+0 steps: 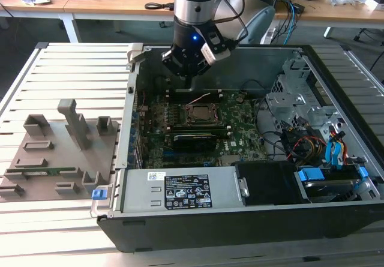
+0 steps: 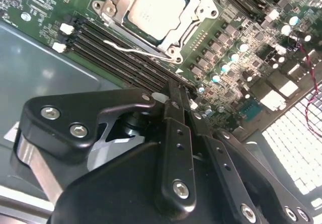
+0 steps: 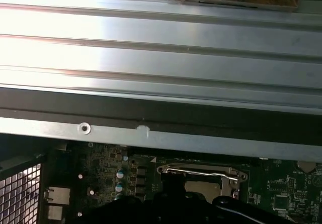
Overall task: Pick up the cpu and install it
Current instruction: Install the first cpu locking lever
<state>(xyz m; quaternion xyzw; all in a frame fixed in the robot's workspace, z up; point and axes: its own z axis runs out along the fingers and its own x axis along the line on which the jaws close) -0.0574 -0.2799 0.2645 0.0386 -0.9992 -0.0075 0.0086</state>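
Gripper [image 2: 173,100]: closest to the lens, fingers pressed together, clenched on nothing.
Cpu [image 2: 151,10]: seated in the socket [image 2: 198,10], metal top up, just ahead of the fingertips and below them.
Gap: tool apart from chip, no contact.
Retention lever [image 2: 136,50]: thin wire between fingertips and chip.
Computer case [image 1: 336,219]: open around both.

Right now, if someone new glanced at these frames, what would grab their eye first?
Probably the open computer case with its green motherboard exposed, the arm's gripper hanging inside it above the socket. In the second wrist view the cpu sits in that socket, its pale metal top bright against the board. On the exterior view's left lies a grey fixture plate with upright blocks.
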